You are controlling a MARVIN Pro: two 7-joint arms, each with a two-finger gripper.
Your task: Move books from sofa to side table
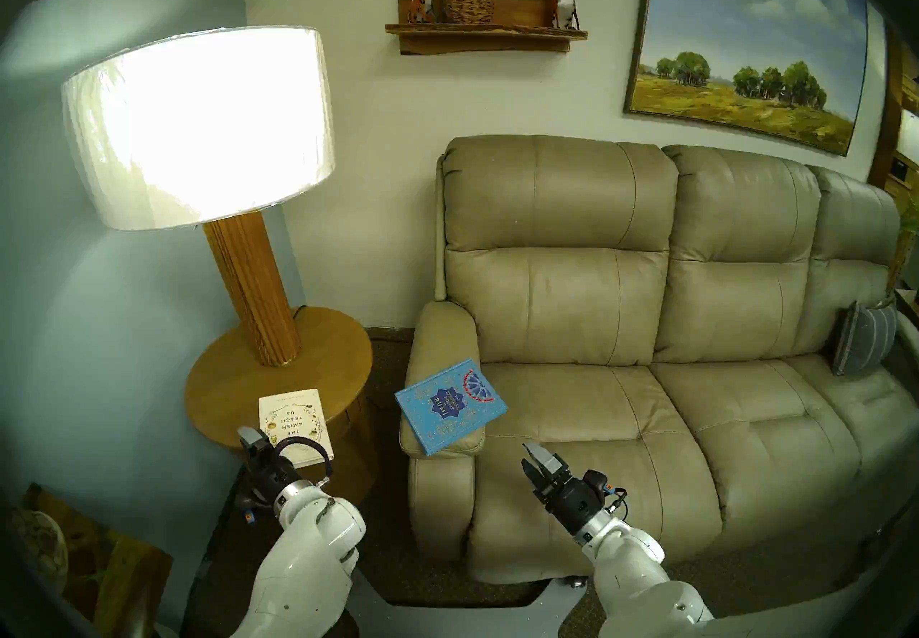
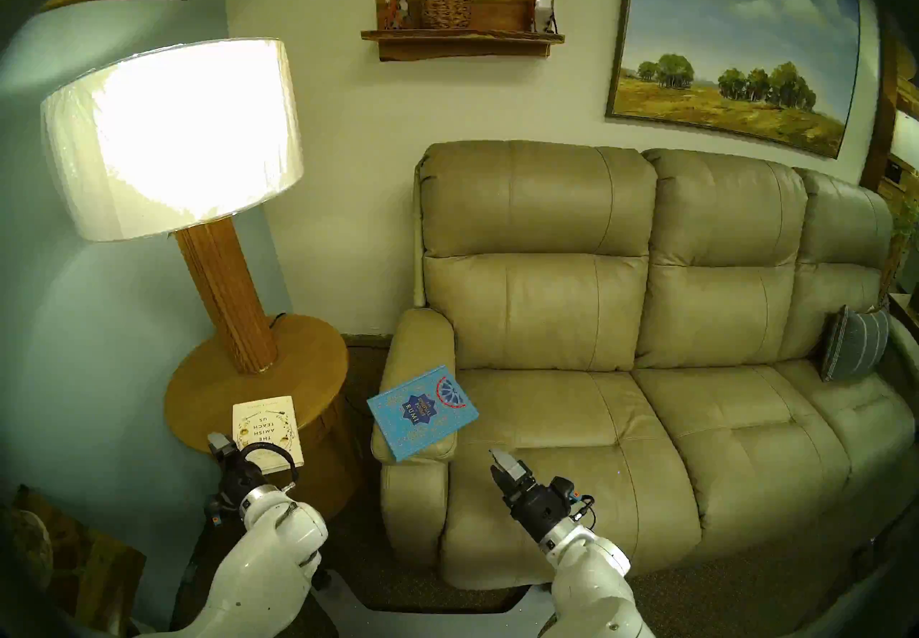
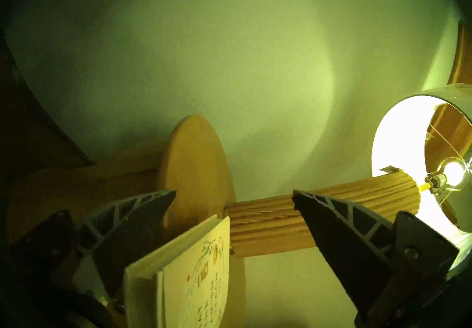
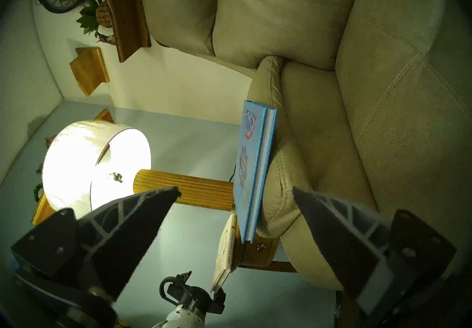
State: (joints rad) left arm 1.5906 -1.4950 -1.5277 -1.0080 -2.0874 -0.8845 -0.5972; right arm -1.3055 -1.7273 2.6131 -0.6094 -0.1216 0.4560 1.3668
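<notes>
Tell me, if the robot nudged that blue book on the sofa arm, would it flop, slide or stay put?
The blue book looks like a hardcover, so probably stiff, not floppy. It lies askew on the rounded armrest with corners overhanging, so a push might well tip it off. The leather looks smooth, so it may slide easily.

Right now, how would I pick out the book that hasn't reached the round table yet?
Find the tan sofa, then its padded armrest nearest the lit lamp. The light-blue book lies flat on it, overhanging the edge. Unlike the white book on the side table, it bears a dark-blue star.
</notes>
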